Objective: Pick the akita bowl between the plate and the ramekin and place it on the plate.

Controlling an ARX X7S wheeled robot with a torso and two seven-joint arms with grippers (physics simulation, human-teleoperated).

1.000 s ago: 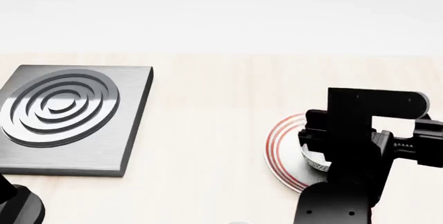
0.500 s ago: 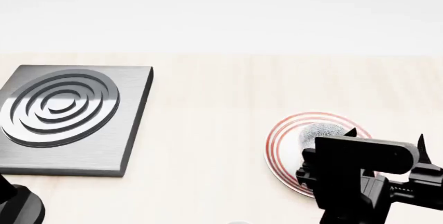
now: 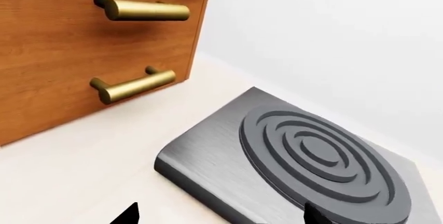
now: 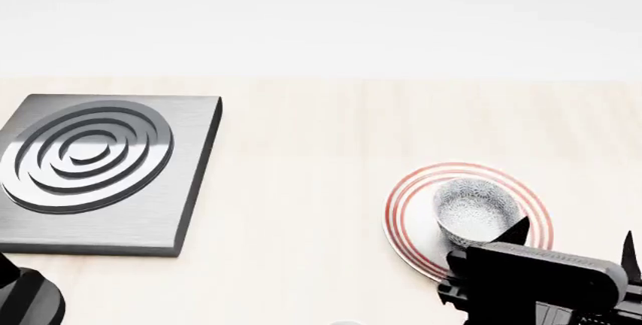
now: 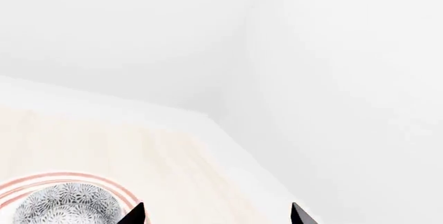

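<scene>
The right gripper (image 4: 572, 238) stands open and empty, its two dark fingertips spread apart at the near right of the head view, just near of the bowl (image 4: 479, 211) and gripping nothing. The bowl sits upright on the plate (image 4: 407, 212), inside the red rings and a little toward the plate's right side. No ramekin shows in any view. So the placing looks done, by my reading.

The left gripper (image 3: 218, 214) shows only two dark tips set wide apart, so it too is open, hanging near the grey ringed slab (image 3: 298, 162) and the wooden drawer front (image 3: 90, 42) with its brass handles (image 3: 135, 85).

As for handling, the bowl is likely rigid and ceramic, light for its size, smooth-glazed and so apt to slip, and it could chip against the plate. If it needed taking up again, one finger inside the rim and one outside, pinching the wall, seems the surest hold.
</scene>
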